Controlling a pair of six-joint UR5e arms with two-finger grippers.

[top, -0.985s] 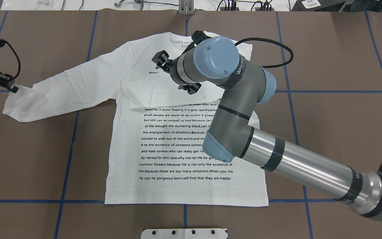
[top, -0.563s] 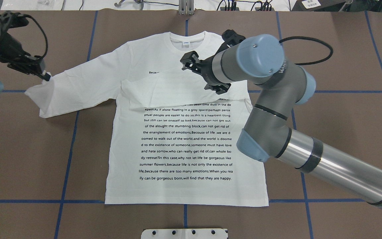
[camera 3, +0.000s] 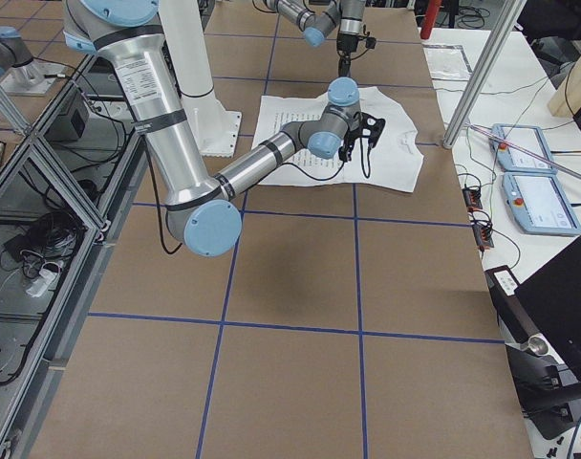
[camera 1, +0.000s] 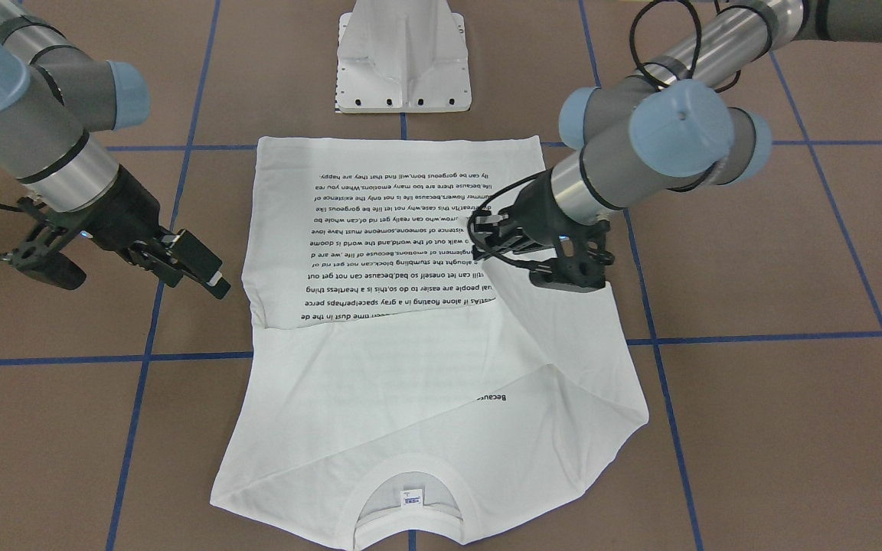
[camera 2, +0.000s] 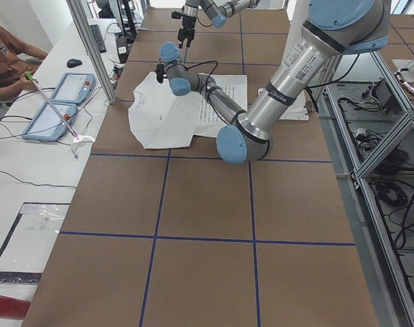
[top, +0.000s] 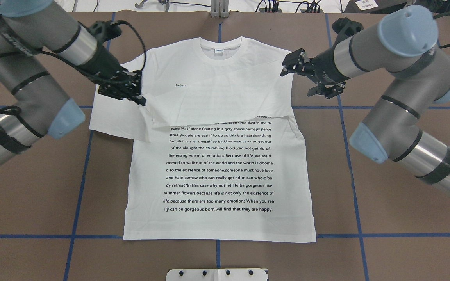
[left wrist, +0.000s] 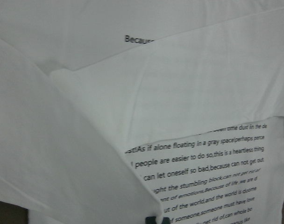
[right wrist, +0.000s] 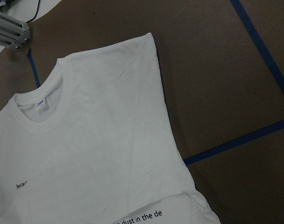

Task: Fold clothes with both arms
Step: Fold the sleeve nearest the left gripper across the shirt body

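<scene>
1. Two arms work over one white long-sleeved T-shirt (top: 217,175). It lies face up on the brown table (top: 33,175), which is crossed by blue tape lines (top: 79,175).
2. Its hem is toward the robot's white pedestal base (camera 1: 403,69), and the ribbed collar (top: 220,42) with its small blue-white neck tag (top: 219,50) is at the far edge.
3. One sleeve (top: 209,105) lies folded flat across the chest and covers the top lines of black print. Only the word fragment "Becaus" shows above it.
4. The left gripper (top: 141,100) is clamped on the end of the other sleeve (top: 111,121), at the shirt's side nearest that arm. The cloth rises from the table to the fingers and doubles back on itself toward the body of the shirt.
5. The left wrist camera shows that lifted sleeve draped in front of the printed lines, with a dark fingertip at its lower edge.
6. The right gripper (top: 299,80) hangs just off the opposite shoulder of the shirt. Its jaws are spread apart with nothing between them, and it is not touching the cloth.
7. A seated person (camera 2: 6,54) is at the side bench beyond the table's end.
</scene>
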